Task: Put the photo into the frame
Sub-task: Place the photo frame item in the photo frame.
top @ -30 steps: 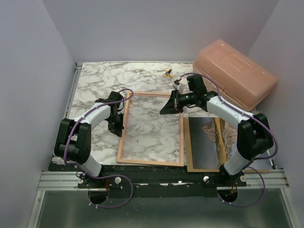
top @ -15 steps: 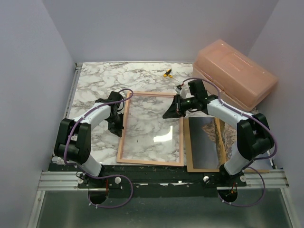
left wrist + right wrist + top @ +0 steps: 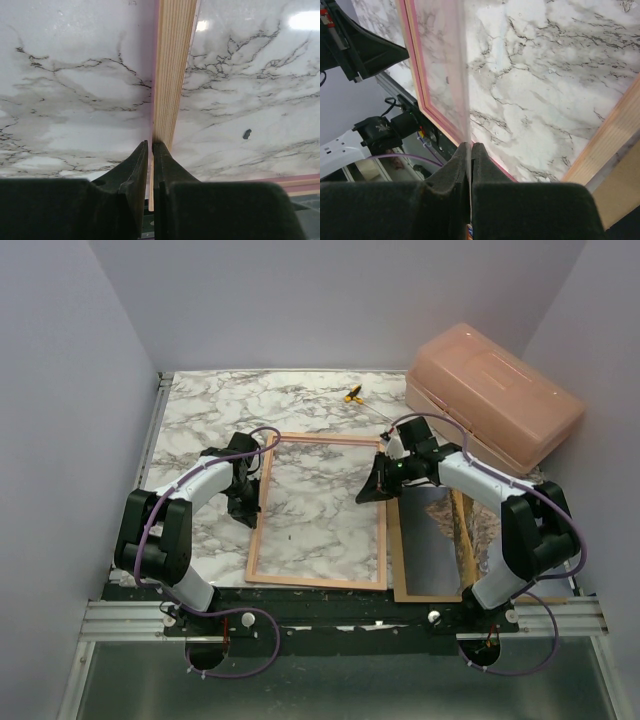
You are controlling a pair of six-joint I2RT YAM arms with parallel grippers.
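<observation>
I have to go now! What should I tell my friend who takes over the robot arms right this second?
Left gripper: shut on the left rail of the frame, which lies with its wood-coloured back up.
Right gripper: shut on the edge of a clear sheet, held tilted above the frame's right side.
Photo: picture side up on the brown board, just right of the frame, partly under the right arm.
Done: the frame is open, with its back up.
Left: probably deal with the sheet, then lay the photo in the frame and close it with the board.
</observation>
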